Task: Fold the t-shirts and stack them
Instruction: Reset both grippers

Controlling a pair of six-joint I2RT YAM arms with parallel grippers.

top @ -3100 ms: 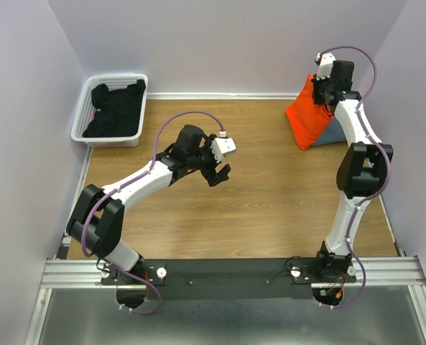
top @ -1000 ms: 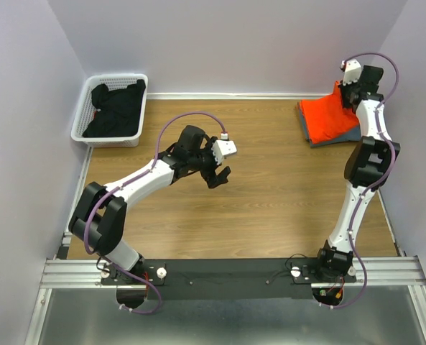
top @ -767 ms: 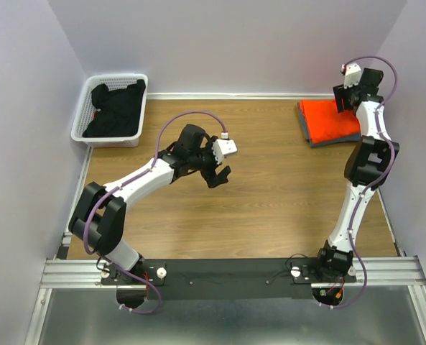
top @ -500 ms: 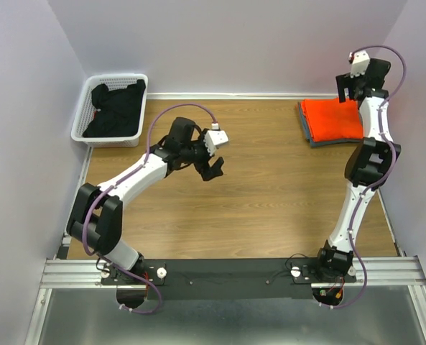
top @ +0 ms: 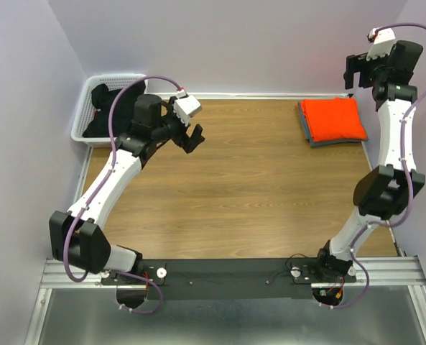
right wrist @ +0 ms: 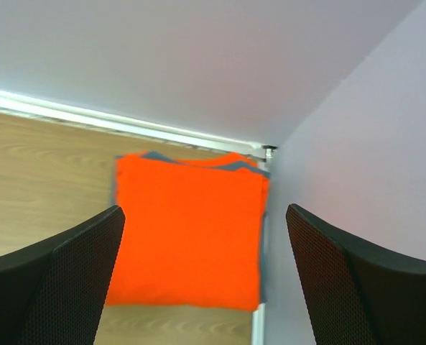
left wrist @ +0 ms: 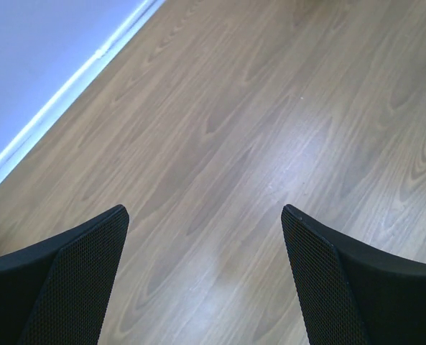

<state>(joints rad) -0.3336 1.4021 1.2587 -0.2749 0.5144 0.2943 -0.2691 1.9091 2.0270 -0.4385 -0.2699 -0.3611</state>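
**Now both tees lie stacked in the far right corner**

Around us we see pale lilac walls [top: 234,43] closing in three sides of the wooden table [top: 256,194], with a white strip running along the foot of the back wall. A white slatted basket [top: 79,131] sits at the far left corner, and a heap of black cloth [top: 99,121] fills it; we cannot tell what garments these are.

At the far right corner the orange tee [top: 332,118] lies folded flat into a neat rectangle on top of the grey tee [top: 303,129]. Only thin grey margins show along the left and near edges. From the right wrist we also see grey peeking out along the far edge, close to the wall.

The right gripper [top: 362,76] hangs high above that stack with its fingers spread wide, gripping nothing. The left gripper [top: 192,138] hovers over bare wood just beside the basket, likewise spread and empty.
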